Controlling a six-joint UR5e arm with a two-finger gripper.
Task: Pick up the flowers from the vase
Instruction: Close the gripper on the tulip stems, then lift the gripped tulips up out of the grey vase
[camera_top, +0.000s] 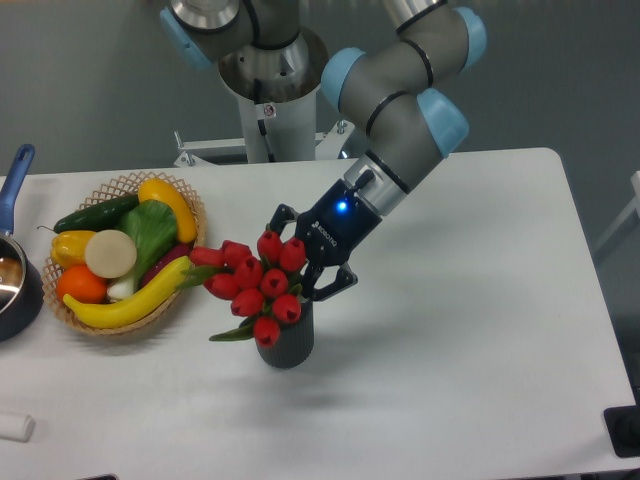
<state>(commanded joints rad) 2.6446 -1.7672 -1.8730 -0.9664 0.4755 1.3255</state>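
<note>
The flowers (252, 285) are a bunch of red tulip buds with green leaves, leaning left over the mouth of the dark grey vase (291, 345). Their stems are hidden behind the buds and the gripper. The vase stands upright on the white table (470, 330), with only its lower body showing. My gripper (305, 268) comes in from the upper right and is shut on the flowers just behind the buds, its black fingers on either side of the bunch.
A wicker basket (125, 185) of fruit and vegetables sits to the left, its banana (130, 298) almost touching the leftmost tulip. A blue-handled pot (14, 270) is at the left edge. A small white object (15, 427) lies near the front left corner.
</note>
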